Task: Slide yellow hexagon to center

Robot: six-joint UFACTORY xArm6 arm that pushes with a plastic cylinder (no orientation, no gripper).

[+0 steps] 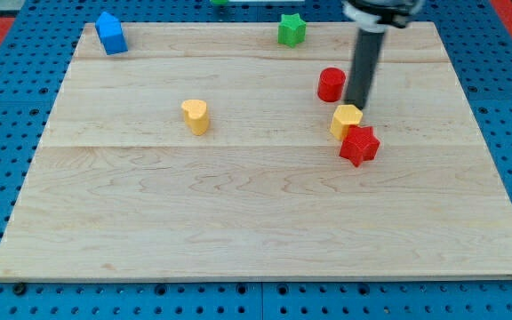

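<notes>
- The yellow hexagon sits to the view's right of the board's middle, and every place below is given from it.
- My tip stands just above the yellow hexagon, at its top-right edge, touching it or a hair off; I cannot tell which.
- There is no claw on this arm, only the dark rod, so nothing opens, closes or grips.
- A red star lies against the hexagon's lower right side, seemingly touching it.
- A red cylinder stands near the hexagon, up and to the view's left of it, just beside the rod.
- A yellow heart lies well apart to the view's left of the hexagon, at about the same height in the view.
- A green star sits far above the hexagon near the wooden board's top edge, and a blue block is far off toward the top-left corner.
- Step in hand, as I judge it: the approach is done and the push is about to begin.
- The next move calls for a push toward the view's left and slightly down, from the hexagon's right side, so the tip should shift a little rightward round it first.
- Pushing from the top risks driving the hexagon harder into the red star.
</notes>
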